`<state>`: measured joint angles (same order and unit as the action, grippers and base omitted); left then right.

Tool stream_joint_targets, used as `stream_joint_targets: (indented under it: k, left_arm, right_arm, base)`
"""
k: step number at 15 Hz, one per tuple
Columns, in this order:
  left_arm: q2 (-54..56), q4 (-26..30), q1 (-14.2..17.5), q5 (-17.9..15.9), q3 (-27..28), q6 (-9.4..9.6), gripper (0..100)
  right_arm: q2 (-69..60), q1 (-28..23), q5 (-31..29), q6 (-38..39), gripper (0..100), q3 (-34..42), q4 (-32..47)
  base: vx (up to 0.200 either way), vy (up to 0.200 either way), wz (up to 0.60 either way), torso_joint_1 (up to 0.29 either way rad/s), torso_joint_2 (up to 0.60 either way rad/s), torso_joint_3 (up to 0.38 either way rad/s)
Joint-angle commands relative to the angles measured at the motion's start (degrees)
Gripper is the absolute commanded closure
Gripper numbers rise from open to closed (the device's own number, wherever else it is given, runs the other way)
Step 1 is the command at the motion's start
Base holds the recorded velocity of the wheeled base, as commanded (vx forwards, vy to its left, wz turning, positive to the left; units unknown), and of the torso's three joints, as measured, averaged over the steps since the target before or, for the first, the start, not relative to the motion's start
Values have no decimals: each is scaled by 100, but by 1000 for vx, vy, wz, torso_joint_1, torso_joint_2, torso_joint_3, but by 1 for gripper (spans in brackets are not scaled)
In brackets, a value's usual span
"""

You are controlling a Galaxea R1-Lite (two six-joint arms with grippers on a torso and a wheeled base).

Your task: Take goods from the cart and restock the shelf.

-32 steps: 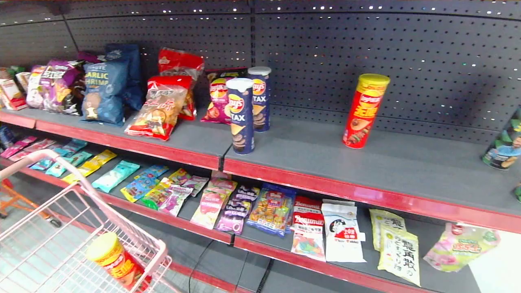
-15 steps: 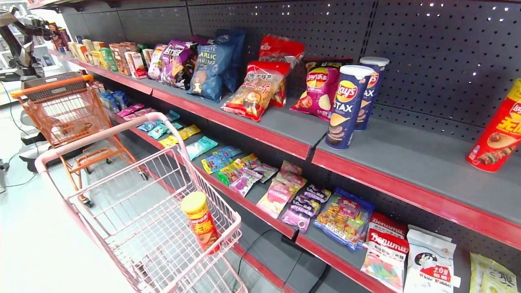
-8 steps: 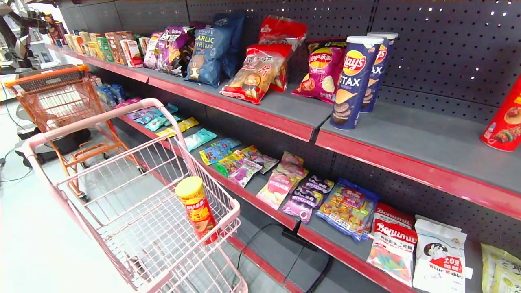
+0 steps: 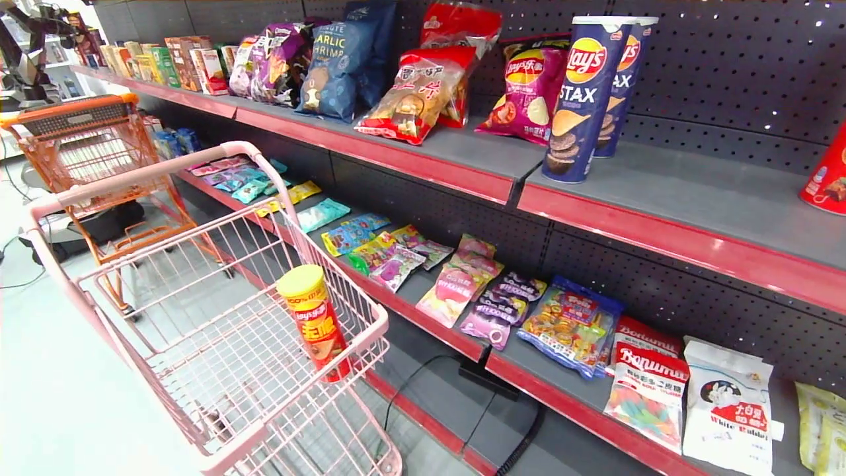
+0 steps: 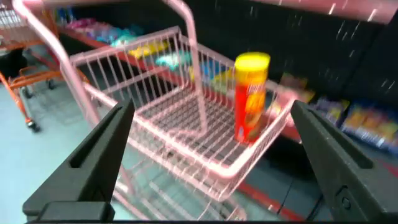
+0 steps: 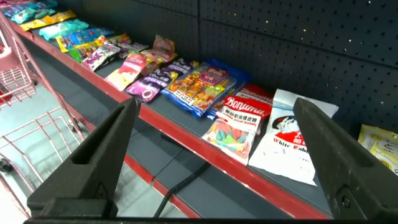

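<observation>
A red chip can with a yellow lid [image 4: 314,324] stands upright in the near right corner of the pink wire cart [image 4: 142,173]. My left gripper [image 5: 210,177] is open, hanging above and short of the cart [image 5: 118,53], with the can [image 5: 251,99] ahead between its fingers' line of sight. My right gripper [image 6: 211,165] is open over the lower shelf [image 6: 249,186] of candy bags, holding nothing. On the upper shelf [image 4: 661,192] stand two blue chip cans [image 4: 581,99] and, at the right edge, a red can [image 4: 826,175].
Snack bags [image 4: 410,92] and boxes [image 4: 185,63] line the upper shelf to the left. Candy packets [image 4: 568,324] cover the lower shelf. An orange cart [image 4: 86,142] stands behind the pink one. A black cable [image 4: 522,443] lies on the bottom shelf board.
The head camera has swung left and downward, so the whole picture shifted: the pink cart and its can now show in full, and the shelf's red can slid to the right edge.
</observation>
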<state>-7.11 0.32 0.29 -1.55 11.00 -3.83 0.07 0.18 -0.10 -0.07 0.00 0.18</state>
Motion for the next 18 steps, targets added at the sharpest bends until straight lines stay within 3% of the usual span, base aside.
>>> stream_joint_targets:
  k: [1,2,3,4,5,6,7,10,13,15,18]
  left_arm:
    - [-4317,-295,-12,-47,3058,-751,0]
    - [-4888,-665,-3,-188,2653,-593,0]
    - [-5178,-937,6,-249,2513,-558,0]
    - [-6118,-2115,6,-452,2021,-540,0]
    - [-6637,-2791,6,-619,1766,-479,0]
    - [-6918,-3143,6,-724,1634,-382,0]
    - [-7375,-3512,6,-1005,1476,-136,0]
    - [-8157,-3591,-179,-1568,1203,515,0]
    - [-8518,-3653,-460,-1735,1238,603,0]
    - [-9274,-4628,-530,-1717,1186,664,0]
    - [-9731,-5103,-530,-1735,1203,664,0]
  right_arm:
    - [-7,-1,1,-10,0,0,-1]
    - [1,-1,1,-10,0,0,-1]
    - [-7,-1,1,-10,0,0,-1]
    - [1,-1,-8,-10,0,0,-1]
    - [1,-1,1,-10,0,0,-1]
    - [1,-1,-8,-10,0,0,-1]
    - [1,-1,1,-10,0,0,-1]
    - [1,-1,1,-19,0,0,-1]
    - [1,-1,1,-19,0,0,-1]
    - [1,-1,1,-19,0,0,-1]
    - [1,-1,1,-19,0,0,-1]
  base:
    - [0,0,0,0,0,0]
    - [0,0,0,0,0,0]
    - [0,0,0,0,0,0]
    - [0,0,0,0,0,0]
    - [0,0,0,0,0,0]
    - [0,0,0,0,0,0]
    - [0,0,0,0,0,0]
    - [0,0,0,0,0,0]
    - [0,0,0,0,0,0]
    - [0,0,0,0,0,0]
    - [0,0,0,0,0,0]
